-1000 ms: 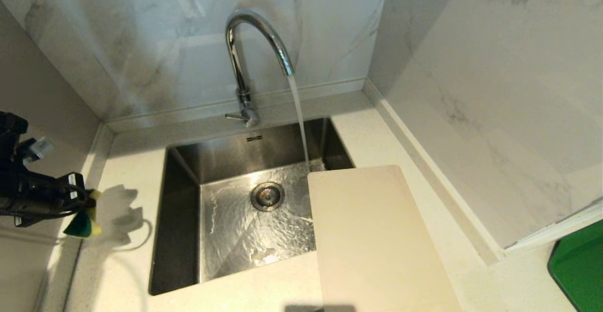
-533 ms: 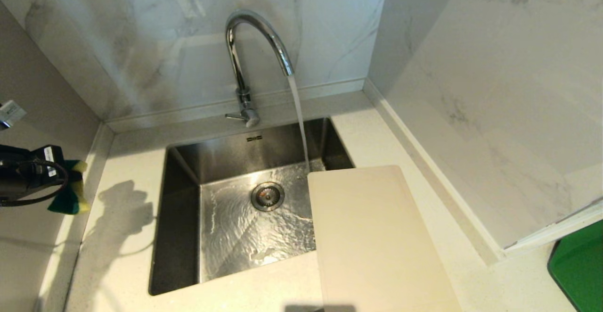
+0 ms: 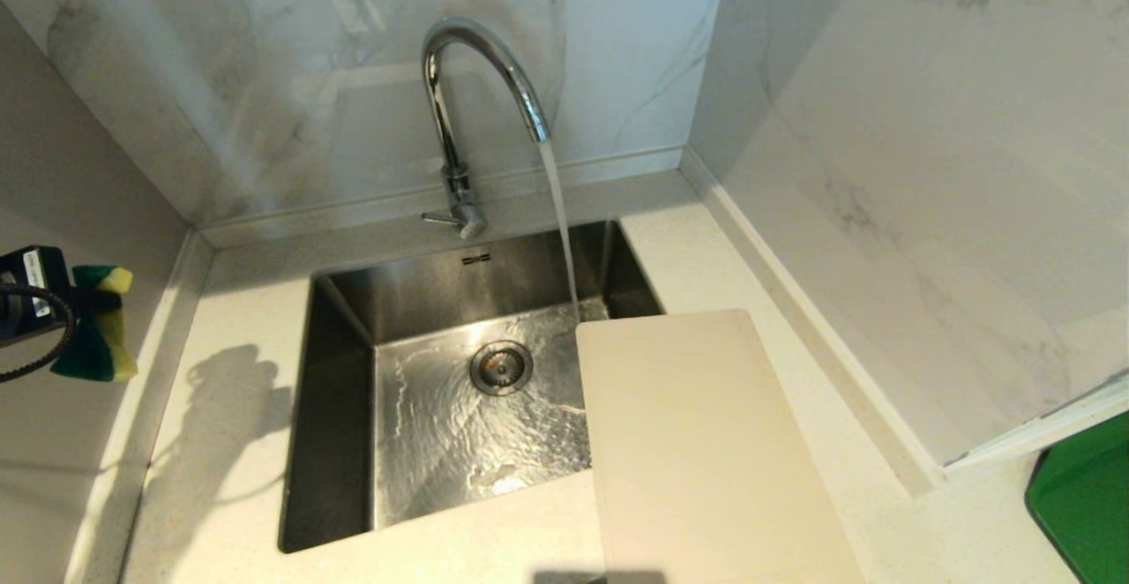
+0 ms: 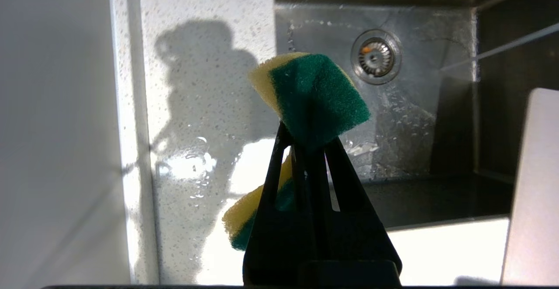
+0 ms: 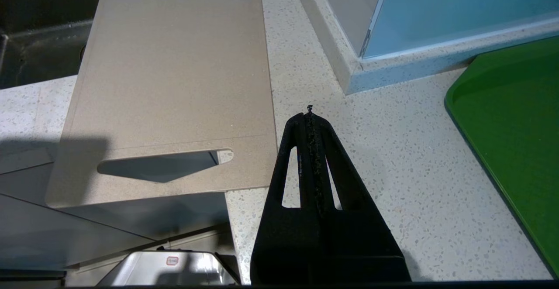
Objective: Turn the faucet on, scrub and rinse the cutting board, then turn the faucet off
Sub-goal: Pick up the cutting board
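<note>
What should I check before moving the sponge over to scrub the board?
1. Water running from the tall chrome gooseneck faucet: ok, the stream falls into the steel sink.
2. Left gripper shut on the green-and-yellow sponge: ok.
3. Large cream plastic cutting board within reach: ok, lying on the counter with one corner over the sink.
4. Board wetted: cannot tell.
5. Right gripper clear of the board: ok, shut and empty, beside its handle end.
</note>
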